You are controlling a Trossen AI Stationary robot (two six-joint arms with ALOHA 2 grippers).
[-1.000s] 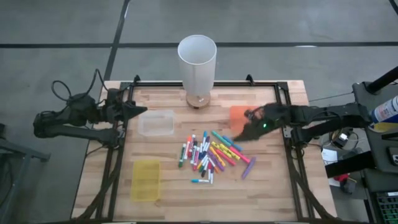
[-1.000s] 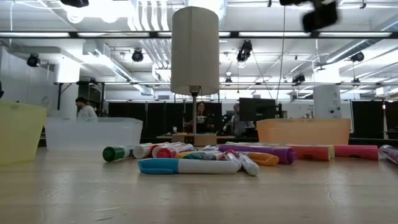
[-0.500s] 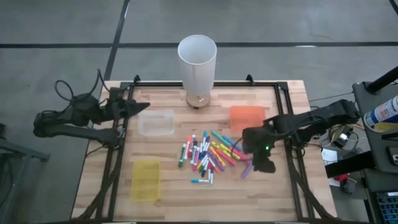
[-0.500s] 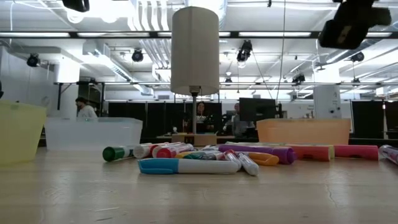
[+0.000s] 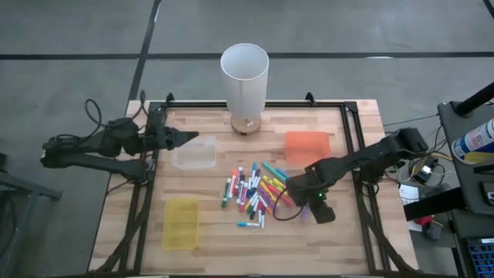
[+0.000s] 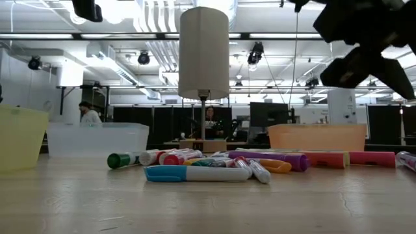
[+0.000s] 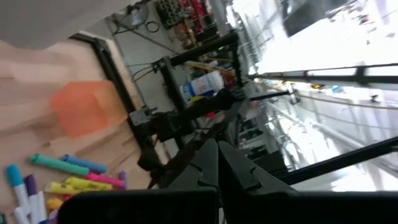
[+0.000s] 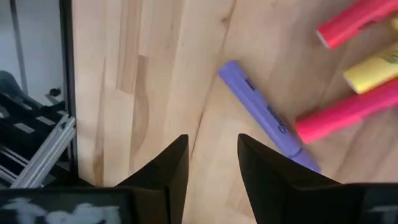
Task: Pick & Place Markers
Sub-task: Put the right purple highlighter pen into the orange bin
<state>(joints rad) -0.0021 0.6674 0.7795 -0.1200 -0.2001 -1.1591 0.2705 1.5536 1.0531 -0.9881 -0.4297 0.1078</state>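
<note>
Right pincer point(image 5: 297, 202) hangs low over the right edge of the markers point(image 5: 258, 193), fingers parted with nothing between them. Its wrist view shows a purple marker point(image 8: 264, 118) lying flat on the wood just beyond the fingertips, pink and yellow ones beside it. The markers lie in a loose heap mid-surface point(image 5: 224, 239). Orange tray point(image 5: 306, 145) sits far right of the heap, clear tray point(image 5: 194, 153) far left, yellow tray point(image 5: 181, 223) near left. Left pincer point(image 5: 189, 139) clenched, empty, at the clear tray's far-left corner.
</note>
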